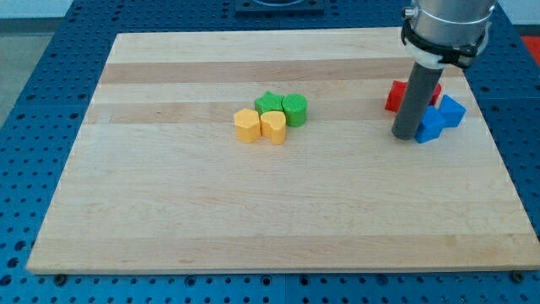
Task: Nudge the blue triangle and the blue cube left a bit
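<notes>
Rod: a straight dark cylinder hanging from the metal arm end at the view's upper right.
My tip (pixel 406 136): down on the surface, touching or just short of the left side of the lower blue block; contact cannot be told for sure.
Jaws: the rod carries none, so there is nothing to stand apart or together.
Blue blocks: two, touching each other at the view's right. The lower one (pixel 430 124) sits just right of my tip; the upper one (pixel 452 110) lies beside it to the right and a little higher. Which is the triangle and which the cube cannot be told.
Red block (pixel 394 95): behind the rod, partly hidden, shape unclear.
Centre cluster: green block (pixel 268 102), green cylinder (pixel 294 109), yellow block (pixel 246 125) and yellow heart-like block (pixel 272 126), packed together, well apart from the blue pair.
Surface (pixel 211 211): pale wooden board.
</notes>
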You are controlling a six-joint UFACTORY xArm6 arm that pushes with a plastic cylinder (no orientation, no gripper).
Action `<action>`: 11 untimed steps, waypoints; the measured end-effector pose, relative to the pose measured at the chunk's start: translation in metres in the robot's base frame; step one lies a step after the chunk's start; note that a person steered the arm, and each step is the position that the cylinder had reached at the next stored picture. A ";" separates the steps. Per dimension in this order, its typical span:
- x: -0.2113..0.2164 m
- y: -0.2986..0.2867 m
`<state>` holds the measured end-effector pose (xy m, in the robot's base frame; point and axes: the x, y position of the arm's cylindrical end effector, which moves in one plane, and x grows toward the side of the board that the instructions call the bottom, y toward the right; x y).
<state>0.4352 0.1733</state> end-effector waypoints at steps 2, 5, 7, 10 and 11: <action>0.017 -0.010; 0.056 0.070; 0.013 0.120; -0.048 0.098; -0.036 0.054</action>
